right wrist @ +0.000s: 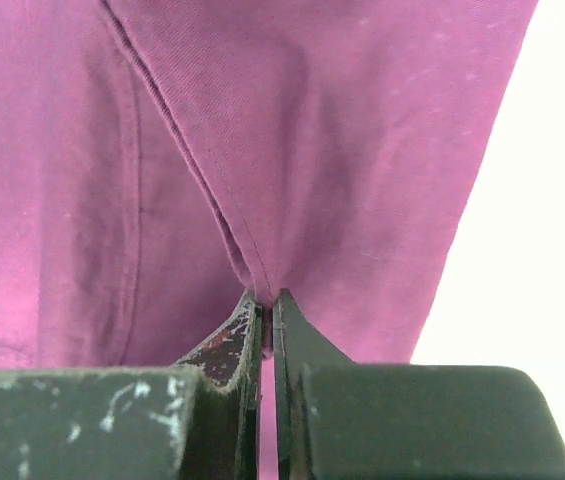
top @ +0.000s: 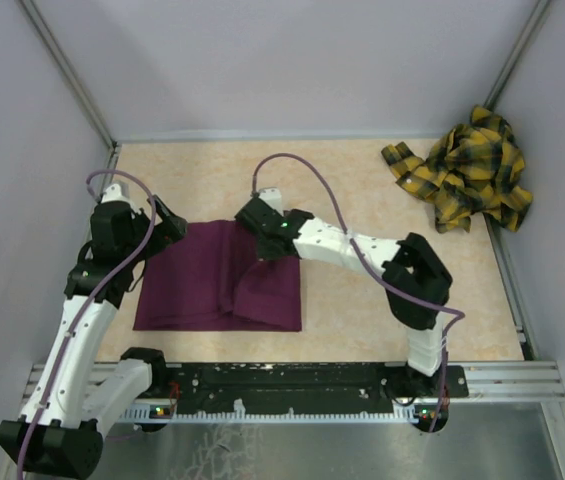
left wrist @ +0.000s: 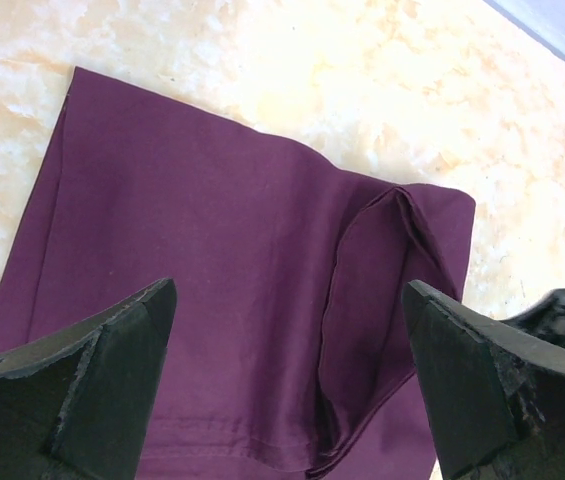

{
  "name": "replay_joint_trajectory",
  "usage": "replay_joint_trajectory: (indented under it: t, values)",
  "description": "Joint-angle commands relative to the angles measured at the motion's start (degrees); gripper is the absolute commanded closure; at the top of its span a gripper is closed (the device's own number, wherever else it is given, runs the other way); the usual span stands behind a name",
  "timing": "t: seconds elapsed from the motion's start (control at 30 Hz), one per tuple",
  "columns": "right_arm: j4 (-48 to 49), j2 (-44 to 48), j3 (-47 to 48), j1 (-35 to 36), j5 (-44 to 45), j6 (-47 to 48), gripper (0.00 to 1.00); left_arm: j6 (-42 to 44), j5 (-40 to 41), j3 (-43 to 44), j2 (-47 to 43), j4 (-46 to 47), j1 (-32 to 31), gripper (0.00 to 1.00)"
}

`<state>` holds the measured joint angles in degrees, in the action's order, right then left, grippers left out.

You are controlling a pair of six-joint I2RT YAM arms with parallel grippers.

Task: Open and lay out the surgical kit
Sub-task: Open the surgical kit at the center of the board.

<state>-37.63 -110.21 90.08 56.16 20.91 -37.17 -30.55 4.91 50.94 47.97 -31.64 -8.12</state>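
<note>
You've barely begun: your right gripper pinches a fold of the unopened cloth wrap (left gripper gapes apart), contents unseen.

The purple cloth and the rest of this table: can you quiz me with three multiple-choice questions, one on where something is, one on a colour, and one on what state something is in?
1. Where does the yellow-and-black plaid cloth lie?
A. At the far right corner of the table
B. At the near left edge
C. In the middle, between the arms

2. What colour is the folded cloth wrap in the middle?
A. Green
B. Dark purple
C. White

3. What is the right tool doing?
A. Hanging wide open
B. Shut on a fold of the cloth wrap
C. Hidden from every view

Answers:
1 A: the overhead view shows it bunched up at the back by the right wall.
2 B: all three views show purple fabric.
3 B: its wrist view shows it pinched on a raised ridge of fabric.
</note>
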Motion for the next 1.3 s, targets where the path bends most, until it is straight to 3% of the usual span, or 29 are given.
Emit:
replay_joint_trajectory:
  t: [0.0,0.23,0.27,0.4,0.47,0.63,1.0,1.27]
  values:
    - [6.2,11.9,-11.4,-5.4,-4.1,2.0,1.00,1.1,0.6,2.4,1.0,0.0,-0.1,0.01]
    - [13.5,35.4,-37.8,-24.9,-12.5,4.3,1.00,1.1,-1.6,1.8,3.0,1.5,-0.1,0.01]
    - [13.7,37.3,-40.0,-28.0,-13.6,4.5,0.92,1.1,-2.1,1.7,3.3,1.8,-0.1,0.01]
    - [12.8,40.7,-42.3,-33.4,-14.2,4.5,0.34,1.5,-2.6,1.3,4.4,2.0,-0.1,0.01]
    - [11.7,41.1,-41.5,-33.6,-13.0,4.8,0.25,1.6,-2.5,1.2,4.8,1.9,-0.1,0.01]
    - [8.8,42.0,-40.2,-33.6,-10.9,5.3,0.22,1.5,-2.9,0.7,4.5,1.7,-0.1,0.01]
    - [9.7,45.7,-40.1,-33.2,-18.4,7.3,0.22,2.0,-2.2,-0.1,5.1,2.1,-0.2,0.01]
    - [12.7,43.4,-41.5,-20.1,-13.7,9.3,0.22,2.6,-5.1,0.5,6.3,2.0,-0.1,0.00]
